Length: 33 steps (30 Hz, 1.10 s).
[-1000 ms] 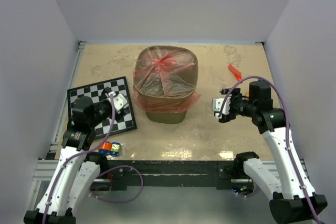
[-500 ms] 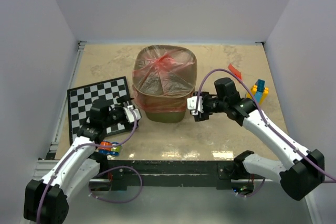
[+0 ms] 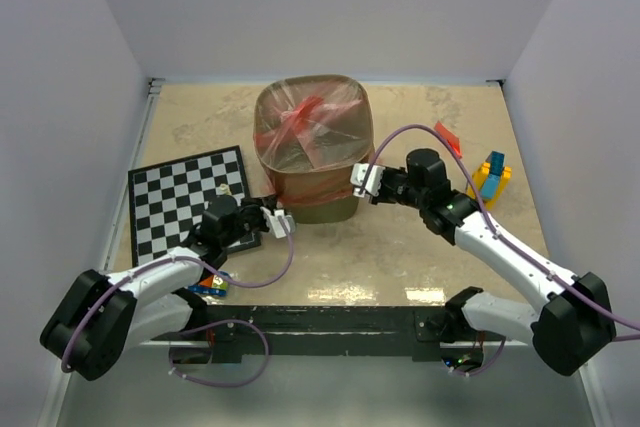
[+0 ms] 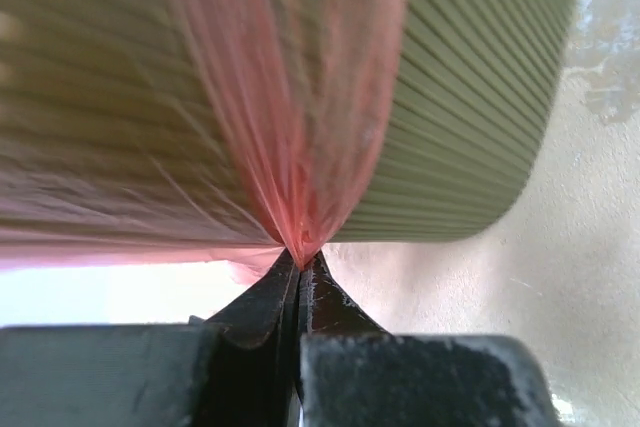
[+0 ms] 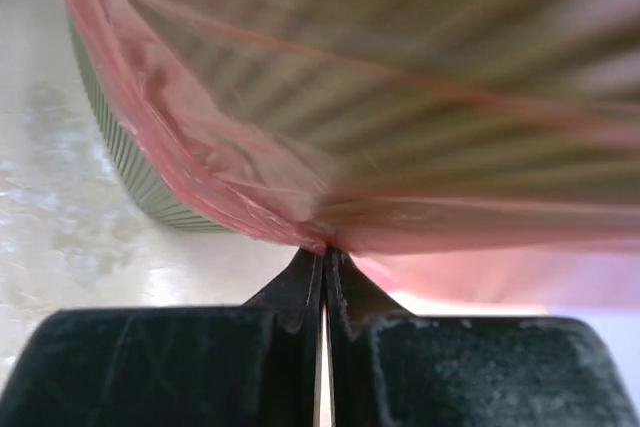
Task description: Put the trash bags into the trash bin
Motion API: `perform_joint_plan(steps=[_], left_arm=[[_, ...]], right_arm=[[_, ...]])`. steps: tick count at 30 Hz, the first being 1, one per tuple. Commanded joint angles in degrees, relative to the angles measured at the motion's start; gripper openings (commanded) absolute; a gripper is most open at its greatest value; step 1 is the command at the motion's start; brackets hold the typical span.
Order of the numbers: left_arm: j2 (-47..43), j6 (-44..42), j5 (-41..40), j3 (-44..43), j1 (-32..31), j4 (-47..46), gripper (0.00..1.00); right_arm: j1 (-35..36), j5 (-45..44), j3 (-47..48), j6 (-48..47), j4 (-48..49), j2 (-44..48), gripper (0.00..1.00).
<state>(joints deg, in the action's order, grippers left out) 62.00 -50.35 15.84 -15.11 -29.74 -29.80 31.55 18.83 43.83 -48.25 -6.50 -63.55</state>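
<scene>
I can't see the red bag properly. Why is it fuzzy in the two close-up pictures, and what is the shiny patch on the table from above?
Left wrist view: the red bag and the bin are very close to the camera, so they blur. Right wrist view: the same, with a washed-out white patch below the bag. Top view: sharp; light glares off the table near its front edge.

The left arm [image 3: 150, 279] and right arm [image 3: 500, 247] are white-shelled with black joints and looping purple cables [image 3: 410, 129].

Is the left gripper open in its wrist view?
No, the left gripper is pinched shut on the trash bag film hanging down the side of the trash bin.
</scene>
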Motion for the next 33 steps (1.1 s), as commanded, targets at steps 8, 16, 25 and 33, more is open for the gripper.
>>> perform_joint_plan(steps=[8,16,25,33], left_arm=[[4.0,-8.9,3.5,-1.1,-2.9,2.3,0.00],[2.1,-8.1,1.1,-2.6,-2.9,6.2,0.00],[-16.1,-3.0,10.0,-8.5,-0.3,37.2,0.69],[-24.2,13.9,6.5,-12.0,-0.4,43.4,0.76]], right_arm=[[1.4,-2.3,-8.7,-13.9,1.8,-5.3,0.00],[1.3,-4.1,-4.5,-12.7,-6.6,-3.6,0.28],[-8.8,5.2,26.2,1.9,-29.6,9.1,0.86],[1.0,15.1,79.3,9.6,-44.2,-30.3,0.70]])
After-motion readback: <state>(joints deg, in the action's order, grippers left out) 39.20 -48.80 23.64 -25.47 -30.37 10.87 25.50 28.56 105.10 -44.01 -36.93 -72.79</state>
